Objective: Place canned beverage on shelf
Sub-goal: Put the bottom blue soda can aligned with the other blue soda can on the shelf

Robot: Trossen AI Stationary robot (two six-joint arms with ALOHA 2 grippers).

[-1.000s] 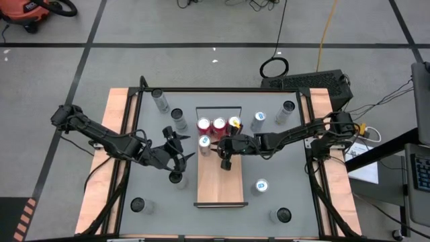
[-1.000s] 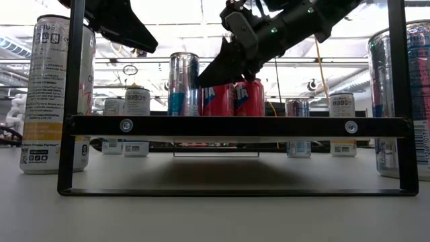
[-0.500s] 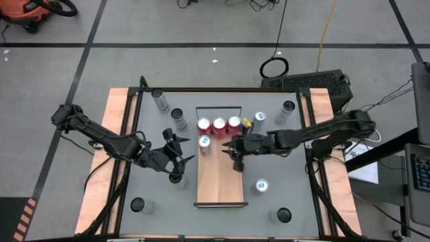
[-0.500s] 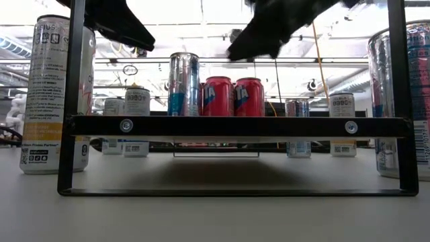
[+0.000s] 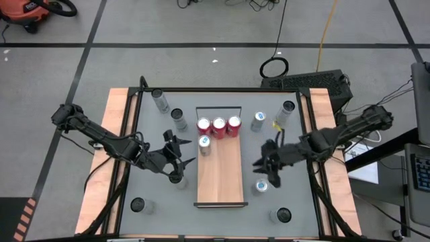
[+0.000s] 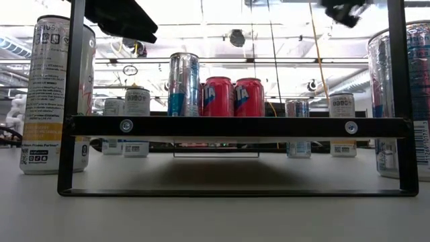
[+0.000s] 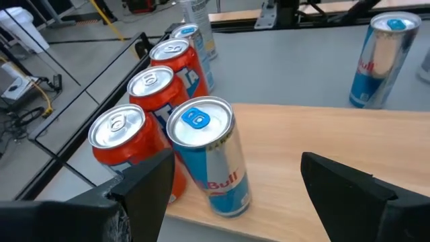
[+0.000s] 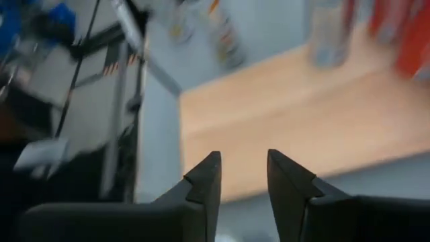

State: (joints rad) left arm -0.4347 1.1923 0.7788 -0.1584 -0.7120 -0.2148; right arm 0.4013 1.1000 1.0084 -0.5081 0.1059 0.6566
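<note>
Jaws of the left gripper (image 5: 176,149) stand wide apart and empty, just off the shelf's left edge, facing the blue-and-silver can (image 5: 205,144) on the board. Jaws of the right gripper (image 5: 264,163) are parted by a narrow gap with nothing between them, over the grey desk (image 5: 282,195) to the right of the shelf, above a blue-topped can (image 5: 261,187).

On the shelf (image 5: 220,178), the long light-wood board in the middle of the desk, stand four cans: three red cans (image 5: 219,126) in a row by the black wire rail (image 5: 219,108) and the blue-and-silver one just in front of the leftmost red can. The rest of the board is bare.

Loose on the desk, the high view shows four cans left of the shelf, one of them just beneath the left gripper, and four to its right. In the low view the shelf's dark frame (image 6: 235,126) crosses in front of the cans.
</note>
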